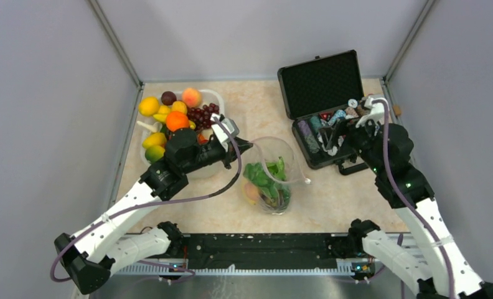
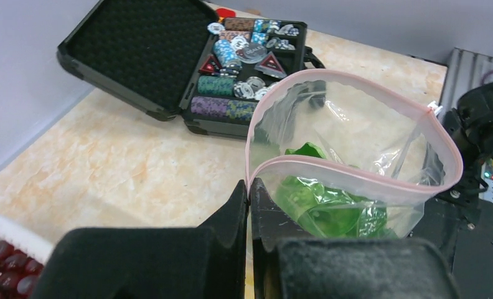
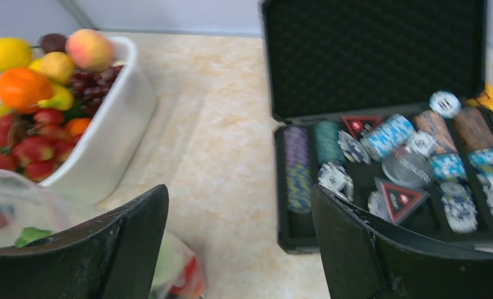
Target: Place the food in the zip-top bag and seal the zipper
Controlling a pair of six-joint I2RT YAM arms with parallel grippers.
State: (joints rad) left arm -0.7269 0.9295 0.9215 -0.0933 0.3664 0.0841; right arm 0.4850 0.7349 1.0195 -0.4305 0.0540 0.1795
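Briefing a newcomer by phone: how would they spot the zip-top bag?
On the marble-patterned table, look between the white basin of fruit and the black case. The zip-top bag is the only clear pouch, pink-edged at its mouth, with green lettuce inside.

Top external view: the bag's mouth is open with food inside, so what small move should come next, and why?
Probably swing the right gripper, open and empty near the black case, toward the free end of the zipper. The left gripper is shut on the zip-top bag at its rim, the mouth gapes, and lettuce already lies inside, so sealing looks due.
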